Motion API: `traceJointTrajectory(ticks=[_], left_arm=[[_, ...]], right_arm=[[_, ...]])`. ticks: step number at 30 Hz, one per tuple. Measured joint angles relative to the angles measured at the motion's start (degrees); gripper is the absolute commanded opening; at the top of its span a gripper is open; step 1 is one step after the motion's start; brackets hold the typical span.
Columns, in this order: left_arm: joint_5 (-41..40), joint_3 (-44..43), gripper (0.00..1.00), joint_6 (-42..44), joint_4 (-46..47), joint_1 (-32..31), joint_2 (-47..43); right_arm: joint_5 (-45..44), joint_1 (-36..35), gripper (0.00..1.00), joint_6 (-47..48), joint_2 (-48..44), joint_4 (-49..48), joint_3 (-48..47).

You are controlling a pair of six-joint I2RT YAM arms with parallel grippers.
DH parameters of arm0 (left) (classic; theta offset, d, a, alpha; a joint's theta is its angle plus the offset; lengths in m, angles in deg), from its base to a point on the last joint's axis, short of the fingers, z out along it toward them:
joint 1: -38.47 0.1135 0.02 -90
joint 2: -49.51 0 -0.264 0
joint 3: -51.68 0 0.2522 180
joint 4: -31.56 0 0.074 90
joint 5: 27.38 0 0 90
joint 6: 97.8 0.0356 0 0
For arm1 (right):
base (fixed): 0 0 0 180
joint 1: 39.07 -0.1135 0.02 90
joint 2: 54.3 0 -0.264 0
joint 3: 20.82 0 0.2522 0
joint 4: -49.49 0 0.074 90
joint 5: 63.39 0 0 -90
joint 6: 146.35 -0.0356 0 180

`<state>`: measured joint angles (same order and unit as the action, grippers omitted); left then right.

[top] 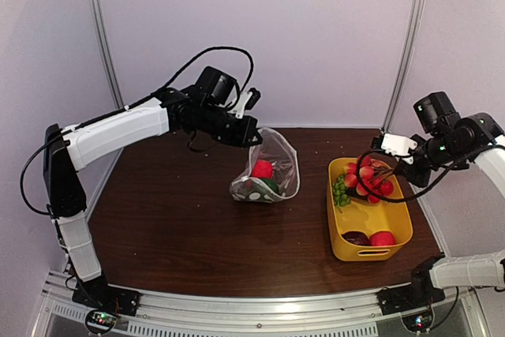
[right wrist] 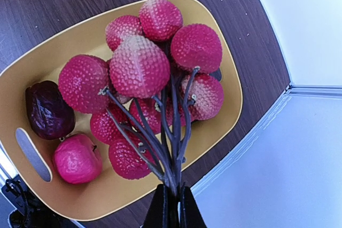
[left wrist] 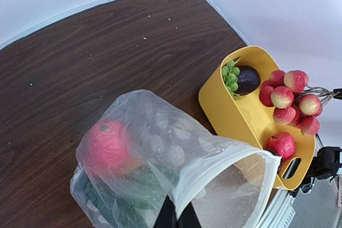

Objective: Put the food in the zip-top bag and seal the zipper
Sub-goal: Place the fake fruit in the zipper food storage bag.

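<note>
Here the left fingers (left wrist: 176, 209) are pressed together on the white zipper (left wrist: 195, 169) rim of the zip-top bag (left wrist: 155, 142), which spreads from them toward 10 o'clock and holds a red fruit (left wrist: 107, 145). The right fingers (right wrist: 172, 196) pinch the stems of a red berry bunch (right wrist: 140, 68), which fans toward 12 o'clock above the yellow tub (right wrist: 59, 44), at 3 o'clock from the bag.
</note>
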<state>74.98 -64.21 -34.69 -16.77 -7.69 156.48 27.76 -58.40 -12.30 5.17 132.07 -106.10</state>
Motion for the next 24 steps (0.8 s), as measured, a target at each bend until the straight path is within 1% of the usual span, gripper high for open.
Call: traceJointTrajectory(ticks=[6, 10, 15, 21, 24], left_arm=[[0.0, -0.5, 0.00, 0.0, -0.1, 0.0, 0.6], [0.0, -1.1, 0.00, 0.0, -0.2, 0.0, 1.2], [0.0, -2.4, 0.00, 0.0, -0.1, 0.0, 2.4], [0.0, -3.3, 0.00, 0.0, -0.2, 0.0, 3.1], [0.1, -3.7, 0.00, -0.1, -0.2, 0.0, 3.3]], right_arm=[[2.5, 0.6, 0.00, 1.2, 0.0, 2.8, -4.3], [8.0, 0.7, 0.00, 1.0, 0.0, 3.4, -10.0], [18.9, 0.7, 0.00, -0.9, 1.3, 1.9, -14.6], [33.0, 0.7, 0.00, -3.9, 6.5, -0.4, -20.0], [38.0, 0.2, 0.00, -5.9, 8.4, -2.6, -21.2]])
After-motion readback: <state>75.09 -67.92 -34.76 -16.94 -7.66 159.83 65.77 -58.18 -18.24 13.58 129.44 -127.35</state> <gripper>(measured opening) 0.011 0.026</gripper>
